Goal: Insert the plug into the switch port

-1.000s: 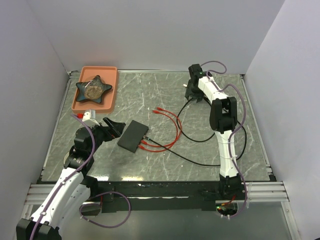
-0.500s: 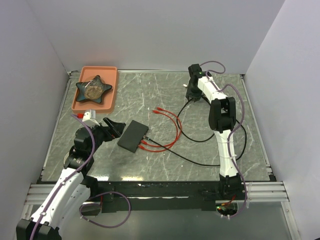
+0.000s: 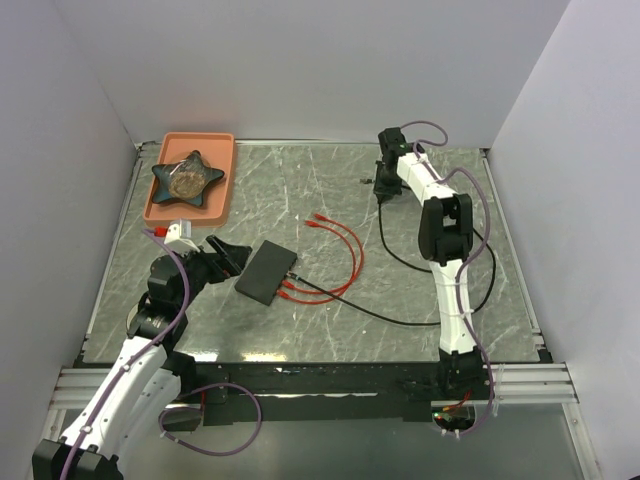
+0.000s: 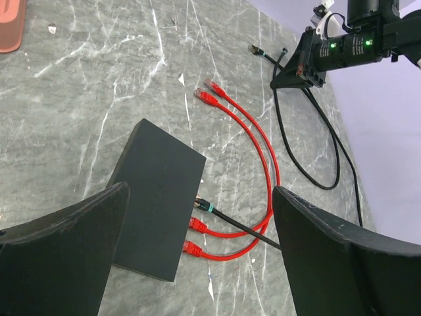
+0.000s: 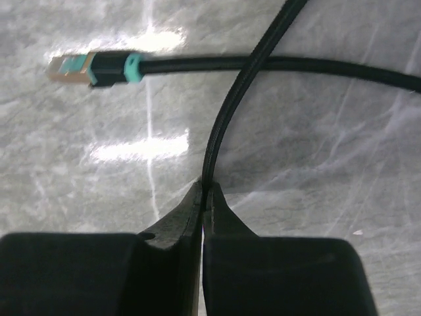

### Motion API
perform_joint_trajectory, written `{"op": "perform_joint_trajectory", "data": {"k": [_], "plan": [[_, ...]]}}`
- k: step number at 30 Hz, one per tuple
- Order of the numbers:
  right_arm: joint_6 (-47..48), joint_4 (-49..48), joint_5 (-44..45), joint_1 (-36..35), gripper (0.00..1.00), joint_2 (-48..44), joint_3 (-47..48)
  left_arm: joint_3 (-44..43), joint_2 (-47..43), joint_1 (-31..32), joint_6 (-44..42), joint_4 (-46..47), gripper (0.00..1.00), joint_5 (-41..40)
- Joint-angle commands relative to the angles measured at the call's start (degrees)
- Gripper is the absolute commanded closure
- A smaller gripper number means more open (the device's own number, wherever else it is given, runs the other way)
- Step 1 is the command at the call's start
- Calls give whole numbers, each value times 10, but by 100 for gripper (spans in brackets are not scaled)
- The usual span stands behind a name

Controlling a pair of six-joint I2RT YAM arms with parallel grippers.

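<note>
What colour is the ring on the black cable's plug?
The ring is teal green, clearest in the right wrist view.

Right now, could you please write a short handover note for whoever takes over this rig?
Left gripper: open, beside the switch, not gripping it.
Right gripper: shut on the black cable further along from its free teal-booted plug, at the far side of the table.
Done: cable grasped. Two red plugs and one black one already sit in the switch's sockets.
Left: carry the free plug across to the switch, line it up with a port and push it in, probably with the left gripper bracing the switch.
</note>
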State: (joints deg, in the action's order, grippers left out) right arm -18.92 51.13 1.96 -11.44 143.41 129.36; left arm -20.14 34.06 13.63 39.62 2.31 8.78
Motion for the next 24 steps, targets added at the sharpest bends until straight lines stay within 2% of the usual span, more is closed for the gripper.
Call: {"op": "perform_joint_trajectory", "data": {"k": [1, 6, 8, 13, 19, 24], "plan": [[13, -41, -43, -24, 100, -89, -67, 3, -7, -1, -13, 15, 5, 0], [42, -125, -70, -64, 100, -247, -222, 8, -7, -1, -6, 21, 5, -4], [65, -183, -116, -89, 100, -316, -275, 10, -3, -1, -1, 24, 4, -4], [115, -226, -176, -136, 100, -436, -394, 15, 2, -2, 9, 40, 4, -3], [142, -251, -243, -200, 100, -520, -508, 26, 5, -2, 30, 67, 4, 8], [179, -263, -295, -258, 100, -543, -588, 34, 11, -2, 43, 95, 5, 26]]}}
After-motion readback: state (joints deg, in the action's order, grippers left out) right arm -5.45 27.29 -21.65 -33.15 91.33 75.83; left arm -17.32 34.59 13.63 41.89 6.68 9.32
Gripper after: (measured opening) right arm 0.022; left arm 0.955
